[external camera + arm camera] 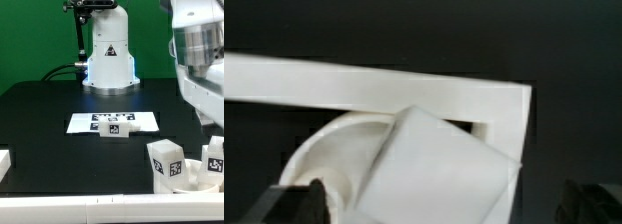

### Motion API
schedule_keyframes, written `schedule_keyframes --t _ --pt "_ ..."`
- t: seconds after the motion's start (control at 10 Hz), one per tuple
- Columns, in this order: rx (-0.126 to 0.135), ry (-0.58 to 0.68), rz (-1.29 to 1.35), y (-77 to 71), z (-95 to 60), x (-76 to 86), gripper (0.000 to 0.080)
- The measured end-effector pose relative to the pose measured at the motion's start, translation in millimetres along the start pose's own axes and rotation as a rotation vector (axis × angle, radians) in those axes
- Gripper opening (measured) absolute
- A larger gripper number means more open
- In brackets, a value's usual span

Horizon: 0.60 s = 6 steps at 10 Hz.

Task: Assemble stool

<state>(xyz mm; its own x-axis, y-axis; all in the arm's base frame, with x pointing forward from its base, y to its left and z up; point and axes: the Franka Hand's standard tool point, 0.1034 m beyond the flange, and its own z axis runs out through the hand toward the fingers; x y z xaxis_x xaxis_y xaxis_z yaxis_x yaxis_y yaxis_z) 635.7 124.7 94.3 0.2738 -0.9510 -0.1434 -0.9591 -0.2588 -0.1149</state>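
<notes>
Hovering over the stool parts, I see through my wrist view a chunky white leg (441, 165) lying tilted across the round seat disc (331, 160) and hiding much of it. My claw (446, 205) is spread wide, its dark fingertips (295, 203) clear of that leg on both sides, touching nothing. The disc sits in the inner corner of a white angled wall (402, 85).

In the exterior view, two upright tagged legs, the first tagged leg (165, 163) and the second tagged leg (213, 160), stand well apart from the marker board (85, 123), toward the exterior view's right and nearer the camera. A small tagged block (113, 129) sits at that board's near edge. The tabletop (45, 105) is matte black. Beyond the board rises my white base (108, 55) against a green backdrop (30, 30).
</notes>
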Motion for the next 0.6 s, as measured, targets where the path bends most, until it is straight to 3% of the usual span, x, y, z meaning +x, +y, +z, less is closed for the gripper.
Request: schedule_keyframes --t 0.3,0.4,0.5,0.6 --pt "-0.003 0.007 -0.254 0.4 1.1 0.9 0.0649" --pt "-0.014 0.028 -0.479 -0.5 -0.3 -1.9 0.0649" --pt "-0.004 0.051 -0.685 -4.7 -1.7 -3.1 0.0649" --pt "-0.012 0.063 -0.874 -2.2 3.4 -3.7 0.0649"
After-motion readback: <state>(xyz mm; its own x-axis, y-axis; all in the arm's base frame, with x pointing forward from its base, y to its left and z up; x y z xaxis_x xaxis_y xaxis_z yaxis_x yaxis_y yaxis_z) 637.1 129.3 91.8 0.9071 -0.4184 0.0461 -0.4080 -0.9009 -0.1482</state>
